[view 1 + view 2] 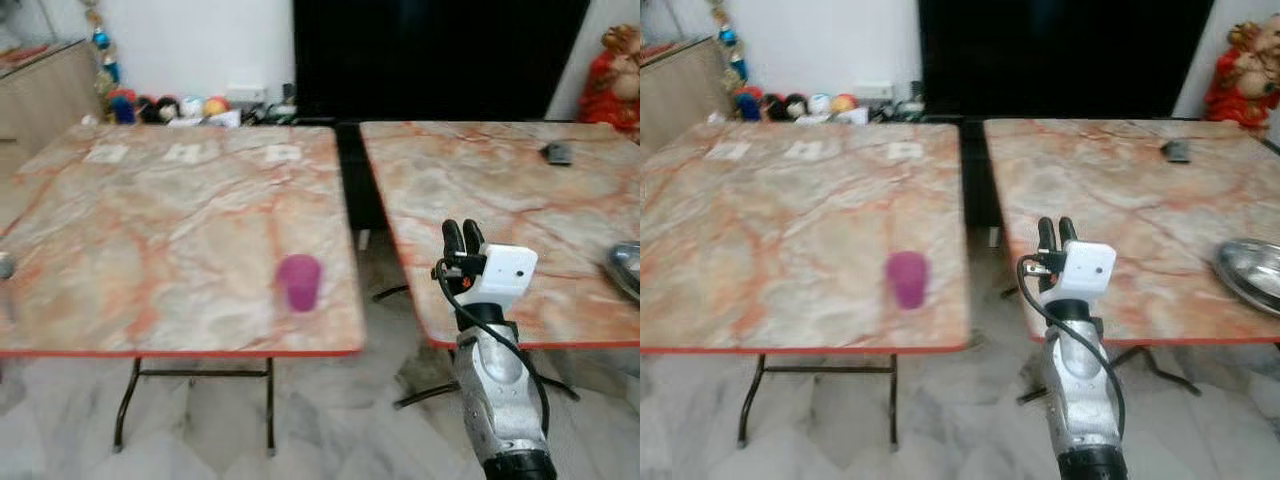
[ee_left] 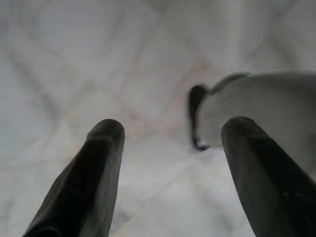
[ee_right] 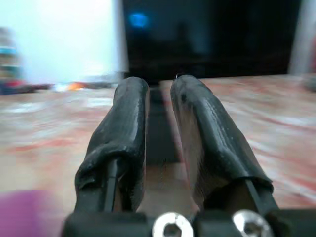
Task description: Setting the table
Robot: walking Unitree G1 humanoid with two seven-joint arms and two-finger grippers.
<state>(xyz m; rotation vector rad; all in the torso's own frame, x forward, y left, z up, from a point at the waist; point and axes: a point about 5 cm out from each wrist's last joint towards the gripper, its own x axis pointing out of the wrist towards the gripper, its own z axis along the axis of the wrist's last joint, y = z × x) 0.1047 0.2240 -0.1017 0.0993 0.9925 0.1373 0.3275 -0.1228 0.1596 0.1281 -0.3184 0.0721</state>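
The right gripper [image 1: 463, 236] is raised between the two tables, fingers nearly pressed together, holding nothing. The left gripper [image 2: 170, 163] hangs with fingers spread wide over the floor.

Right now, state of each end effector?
Left end effector: open, holding nothing, above the floor.
Right end effector: closed, empty, raised by the gap between the tables.
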